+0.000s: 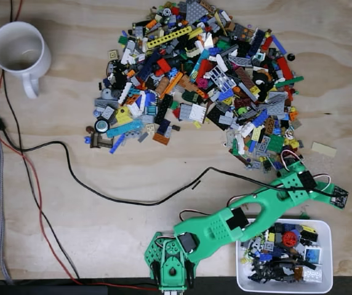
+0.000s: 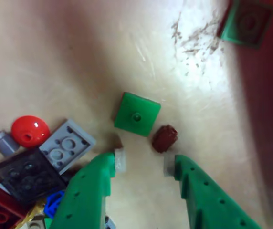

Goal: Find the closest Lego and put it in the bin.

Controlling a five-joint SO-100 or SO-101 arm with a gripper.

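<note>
Two green fingers (image 2: 89,186) of tool (image 2: 143,163) spread open, empty, just above small green square plate (image 2: 137,114) and brown stud (image 2: 164,138) on surface (image 2: 55,57). Probably light, rigid, slick plastic; best pinched across plate's opposite flat edges.

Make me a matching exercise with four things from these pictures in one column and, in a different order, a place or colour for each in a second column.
Things:
1. white mug
2. white bin
3. green square plate
4. red round piece

Places:
A. ahead of the open gripper, wrist view
B. top left of the table, fixed view
C. left edge, beside a grey plate, wrist view
D. bottom right, fixed view

Pairs: 1-B, 2-D, 3-A, 4-C
</note>
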